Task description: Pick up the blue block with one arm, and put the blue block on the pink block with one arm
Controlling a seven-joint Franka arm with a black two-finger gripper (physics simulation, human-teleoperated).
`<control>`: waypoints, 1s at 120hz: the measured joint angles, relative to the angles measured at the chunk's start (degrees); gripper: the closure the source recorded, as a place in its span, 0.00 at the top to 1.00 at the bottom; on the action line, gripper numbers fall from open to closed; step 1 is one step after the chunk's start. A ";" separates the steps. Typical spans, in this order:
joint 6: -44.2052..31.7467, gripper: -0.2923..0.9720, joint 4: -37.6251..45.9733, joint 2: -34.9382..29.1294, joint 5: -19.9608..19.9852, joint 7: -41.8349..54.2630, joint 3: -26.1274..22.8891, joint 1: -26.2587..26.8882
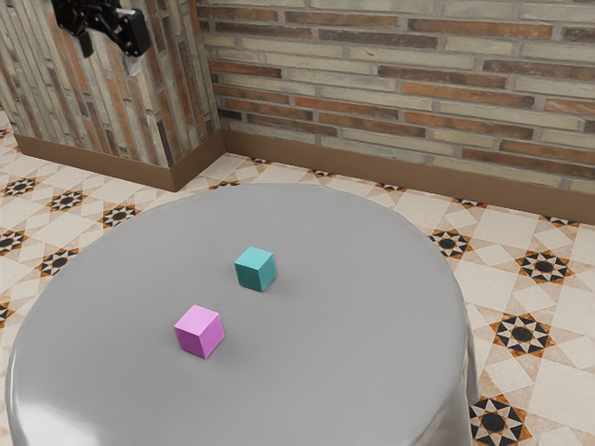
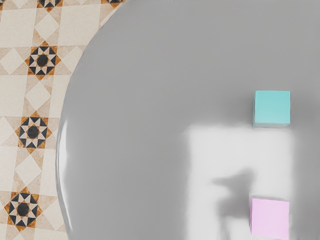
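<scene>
Arm's black gripper (image 1: 130,45) high up, well apart from blocks; spread or closed, cannot tell. Small teal-blue cube (image 1: 255,268) rests mid grey round table (image 1: 390,279), near small pink cube (image 1: 199,331) (not touching). Risk: long descent lands off-centre, shoves cube aside.

No txt, labels or nos. readable on blue block (image 1: 255,268), pink block (image 1: 199,331), table (image 1: 372,307).

The gripper (image 1: 121,39) sat at the exterior view's far left and was cut off by the upper edge, with most of the arm out of frame. The table (image 1: 372,372) ran past the lower edge, hiding its near rim. In the wrist view, much of the table's rim lay outside the picture.
</scene>
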State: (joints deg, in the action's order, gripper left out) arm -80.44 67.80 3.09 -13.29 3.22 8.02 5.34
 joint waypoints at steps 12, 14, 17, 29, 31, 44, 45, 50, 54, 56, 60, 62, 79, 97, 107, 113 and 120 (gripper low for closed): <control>-0.32 0.77 0.12 0.09 0.99 0.28 -0.84 1.34; -0.34 0.77 0.11 0.10 1.18 0.32 -1.11 1.47; -0.36 0.77 0.12 0.09 1.48 0.38 -1.77 1.44; -1.61 0.77 3.48 0.32 3.77 0.51 -3.01 2.43; -2.43 0.77 4.91 0.33 4.04 0.52 -3.14 2.57; -9.56 0.77 14.81 1.42 4.81 0.62 -3.29 3.06; -10.05 0.77 15.14 1.64 4.86 0.63 -3.26 3.04; -12.19 0.77 16.21 2.91 5.06 0.66 -2.89 2.91; -13.64 0.77 16.66 3.80 5.21 0.66 -2.25 2.69; -14.27 0.77 16.83 4.17 5.24 0.58 -2.00 2.43; -15.41 0.77 17.11 5.10 5.29 0.38 -1.65 1.84; -15.94 0.77 17.33 5.51 5.33 0.27 -1.54 1.61; -20.15 0.77 19.82 11.08 5.74 -0.96 -1.08 1.34; -23.69 0.77 21.84 14.94 7.84 -2.44 -1.01 -1.16; -25.78 0.77 24.58 15.56 9.09 -3.24 -1.02 -1.81; -26.91 0.77 25.95 15.69 9.83 -3.69 -1.04 -2.35; -27.97 0.77 27.27 15.74 10.40 -4.23 -1.03 -2.83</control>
State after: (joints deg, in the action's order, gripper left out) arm -108.42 95.07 18.82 -2.88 -1.00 6.99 2.51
